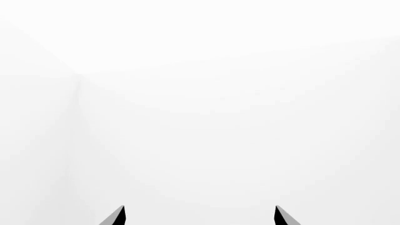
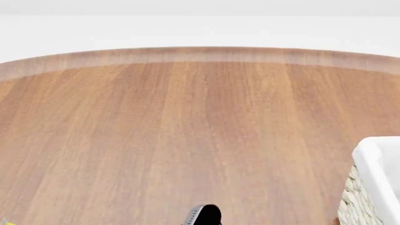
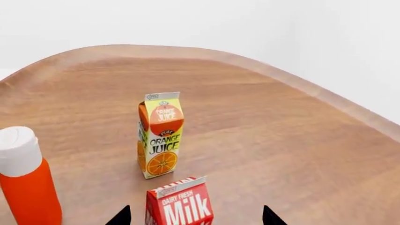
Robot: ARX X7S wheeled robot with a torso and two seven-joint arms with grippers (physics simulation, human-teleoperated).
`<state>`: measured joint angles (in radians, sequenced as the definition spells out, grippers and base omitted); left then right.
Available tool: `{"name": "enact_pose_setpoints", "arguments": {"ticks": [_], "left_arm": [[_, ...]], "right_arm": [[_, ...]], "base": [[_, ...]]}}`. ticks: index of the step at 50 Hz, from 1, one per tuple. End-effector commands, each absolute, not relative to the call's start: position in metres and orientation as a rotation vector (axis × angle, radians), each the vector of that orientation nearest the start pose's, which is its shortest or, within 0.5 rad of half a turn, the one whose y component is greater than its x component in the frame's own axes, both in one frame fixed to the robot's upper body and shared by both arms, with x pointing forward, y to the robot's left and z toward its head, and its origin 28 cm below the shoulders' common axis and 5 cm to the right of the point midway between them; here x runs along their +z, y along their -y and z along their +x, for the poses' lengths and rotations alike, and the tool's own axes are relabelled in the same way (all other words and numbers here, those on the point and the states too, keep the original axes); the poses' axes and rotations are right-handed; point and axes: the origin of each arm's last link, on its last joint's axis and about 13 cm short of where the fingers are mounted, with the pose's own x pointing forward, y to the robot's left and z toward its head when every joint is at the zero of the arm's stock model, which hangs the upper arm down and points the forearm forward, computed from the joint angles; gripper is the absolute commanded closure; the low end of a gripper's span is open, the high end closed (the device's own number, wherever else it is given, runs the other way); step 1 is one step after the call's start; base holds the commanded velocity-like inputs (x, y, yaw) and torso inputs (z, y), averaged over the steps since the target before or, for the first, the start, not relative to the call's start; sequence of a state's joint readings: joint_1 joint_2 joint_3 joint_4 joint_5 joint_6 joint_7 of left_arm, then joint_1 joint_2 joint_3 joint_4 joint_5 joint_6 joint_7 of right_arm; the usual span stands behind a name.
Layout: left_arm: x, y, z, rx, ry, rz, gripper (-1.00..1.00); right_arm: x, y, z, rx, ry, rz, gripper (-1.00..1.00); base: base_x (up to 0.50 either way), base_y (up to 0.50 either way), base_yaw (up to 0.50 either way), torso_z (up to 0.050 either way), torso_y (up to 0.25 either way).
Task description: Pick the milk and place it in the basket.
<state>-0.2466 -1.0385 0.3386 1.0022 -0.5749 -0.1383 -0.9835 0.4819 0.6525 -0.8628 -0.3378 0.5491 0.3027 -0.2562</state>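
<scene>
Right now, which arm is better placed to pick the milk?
Right. The right gripper has the milk upright ahead of its open jaws. The left gripper faces only blank white.

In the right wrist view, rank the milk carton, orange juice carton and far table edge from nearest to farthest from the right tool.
1. Red-topped milk carton: a little beyond the open right tool tips.
2. Orange-yellow orange juice carton: upright, just behind the milk.
3. Brown wooden table's far rim: well beyond both cartons.
</scene>
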Motion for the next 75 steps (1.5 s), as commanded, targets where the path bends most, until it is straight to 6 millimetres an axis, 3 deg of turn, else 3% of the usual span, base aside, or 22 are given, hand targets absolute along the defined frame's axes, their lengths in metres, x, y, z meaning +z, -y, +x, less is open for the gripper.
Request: {"name": "enact_pose_setpoints", "arguments": {"ticks": [1,23,50,75], "left_arm": [[0.222,-0.244,0.160,0.122,0.728,0.096,-1.00],[0.222,-0.244,0.160,0.121,0.729,0.096,-1.00],[0.221,-0.242,0.160,0.108,0.727,0.096,-1.00],[0.219,-0.243,0.161,0.111,0.723,0.093,-1.00]], "right_arm": [[0.092,0.087,0.234,1.092,-0.056,-0.278,-1.00],[0.089,0.087,0.235,1.102,-0.056,-0.260,-1.00],[0.058,0.071,0.267,1.163,-0.166,-0.223,-1.00],[0.051,0.054,0.282,1.230,-0.221,-0.239,-1.00]], "base": [[0.00,0.00,0.00,0.000,0.000],[0.00,0.00,0.00,0.000,0.000],[0.00,0.00,0.00,0.000,0.000],[0.00,0.00,0.00,0.000,0.000]]}}
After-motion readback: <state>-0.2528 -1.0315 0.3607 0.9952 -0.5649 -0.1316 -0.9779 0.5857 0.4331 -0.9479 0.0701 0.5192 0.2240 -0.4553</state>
